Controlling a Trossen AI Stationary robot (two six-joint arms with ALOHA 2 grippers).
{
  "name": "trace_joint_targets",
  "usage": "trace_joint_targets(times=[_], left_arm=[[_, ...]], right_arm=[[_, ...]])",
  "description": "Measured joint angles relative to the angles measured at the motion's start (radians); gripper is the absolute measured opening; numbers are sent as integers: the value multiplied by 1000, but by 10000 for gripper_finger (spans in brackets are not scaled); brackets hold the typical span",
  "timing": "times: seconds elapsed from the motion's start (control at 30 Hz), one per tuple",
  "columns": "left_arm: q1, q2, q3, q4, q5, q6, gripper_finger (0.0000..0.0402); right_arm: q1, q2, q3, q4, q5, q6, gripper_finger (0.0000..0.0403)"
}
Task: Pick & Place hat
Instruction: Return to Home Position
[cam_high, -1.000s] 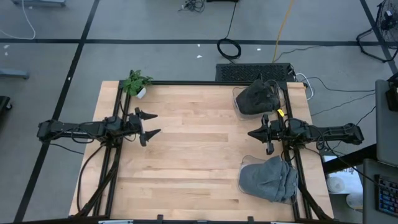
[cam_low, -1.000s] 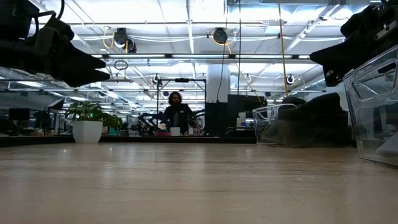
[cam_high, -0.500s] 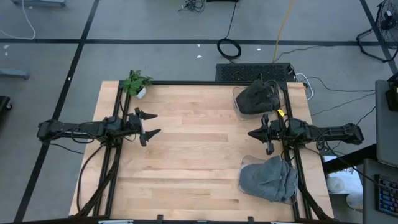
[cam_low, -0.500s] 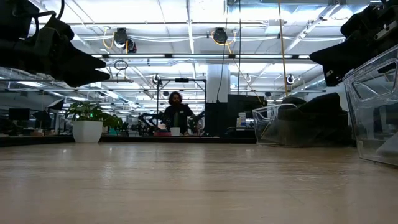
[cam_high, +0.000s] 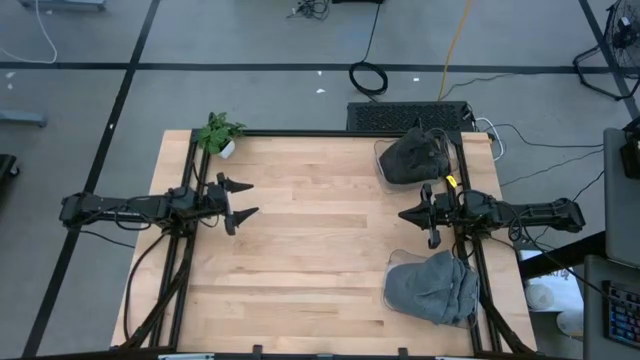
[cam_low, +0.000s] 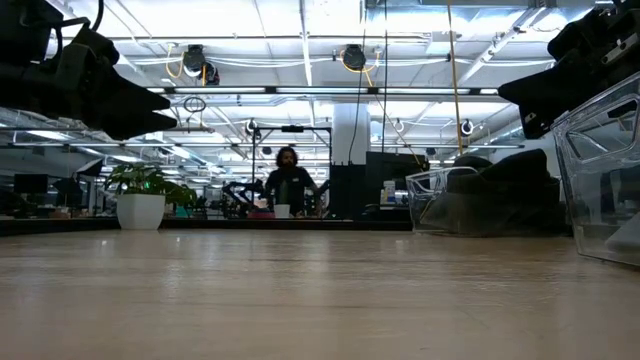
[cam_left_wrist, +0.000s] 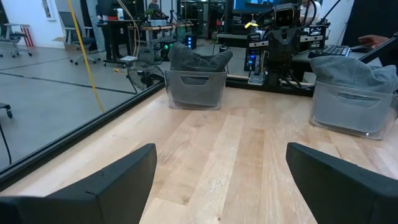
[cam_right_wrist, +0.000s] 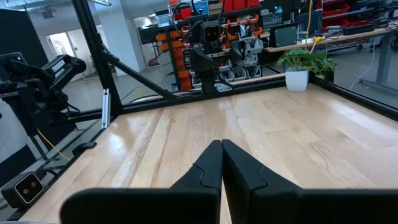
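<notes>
**Progress.** Placement work appears finished. A heap of gray caps (cam_high: 432, 288) fills the clear bin (cam_high: 392, 264) at the table's near right corner. A heap of dark caps (cam_high: 413, 157) fills the second clear bin (cam_high: 379, 152) at the far right corner. Every cap in view sits in one bin or the other; how many lie in each heap cannot be counted from above. In my judgement, only the parking of the arms is left.

**Left gripper** (cam_high: 248, 199). It hangs above the left edge of the table (cam_high: 310, 270), jaws spread wide and holding nothing. It is well apart from both bins.

**Right gripper** (cam_high: 404, 213). It hangs above the right side, between the two bins, pointing toward the table's middle. Its fingers are pressed together with nothing between them. The gray caps lie just beside this gripper, toward the front edge. They are not under the jaws and not touching them.
</notes>
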Motion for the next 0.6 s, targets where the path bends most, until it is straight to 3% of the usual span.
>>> trace_joint_targets(times=[0.6], left_arm=[[0,0,0,0,0,0,365]], right_arm=[[0,0,0,0,0,0,0]])
